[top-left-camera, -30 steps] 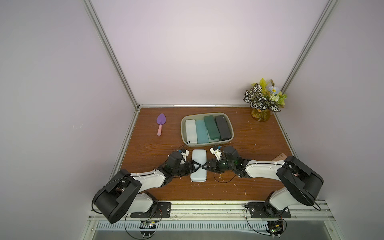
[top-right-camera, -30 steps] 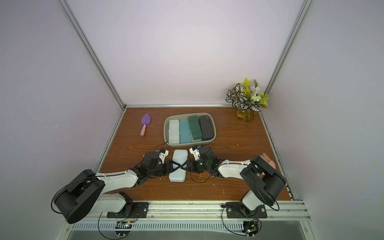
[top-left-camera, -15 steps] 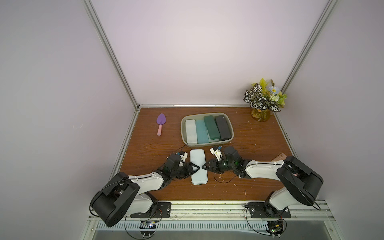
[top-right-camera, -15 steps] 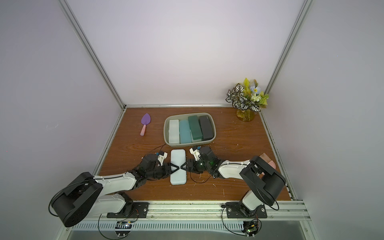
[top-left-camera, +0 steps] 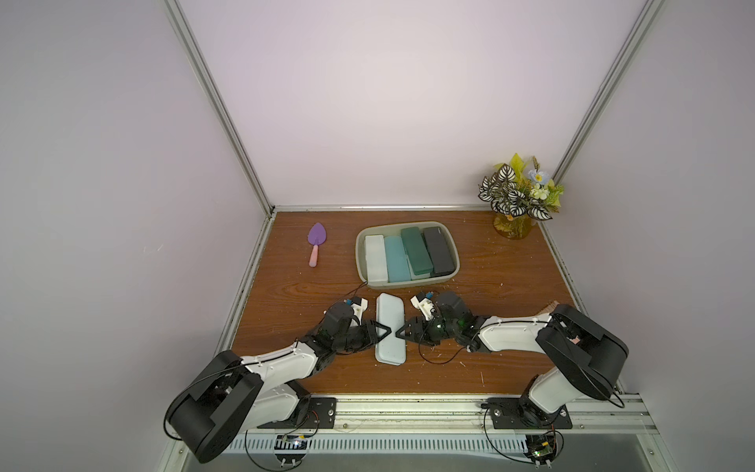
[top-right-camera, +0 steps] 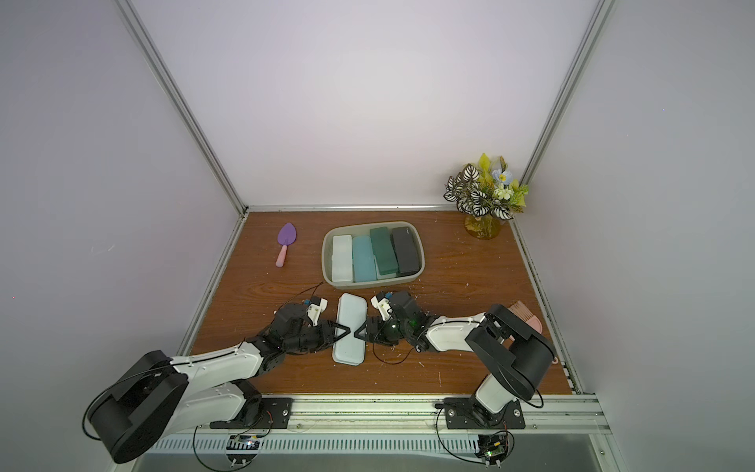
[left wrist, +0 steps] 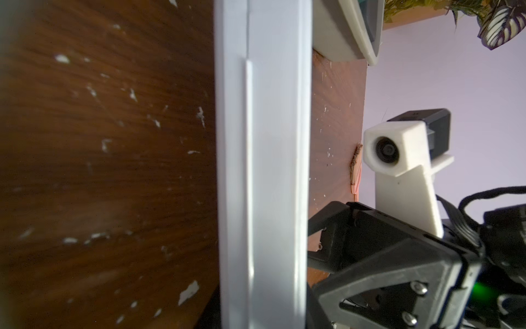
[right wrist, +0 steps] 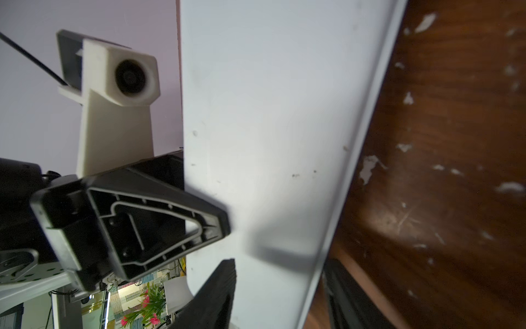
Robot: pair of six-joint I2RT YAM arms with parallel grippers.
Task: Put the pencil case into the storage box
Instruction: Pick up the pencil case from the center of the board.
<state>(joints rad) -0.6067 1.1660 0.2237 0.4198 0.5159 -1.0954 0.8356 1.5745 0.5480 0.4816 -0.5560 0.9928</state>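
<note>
Pencil case (top-left-camera: 390, 310) now within left pincer (top-left-camera: 384, 329)

My arms (top-left-camera: 282, 361) are white shells with black joints and triangular black fingers (right wrist: 159, 225); loose black cables (top-left-camera: 439, 359), white camera housings (left wrist: 398, 148)

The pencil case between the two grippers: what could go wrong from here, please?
1. The storage box already holds four cases side by side, so the pencil case may not lie flat inside.
2. The left gripper and the right gripper meet it at opposite long edges; an uneven lift could tilt or drop it.
</note>
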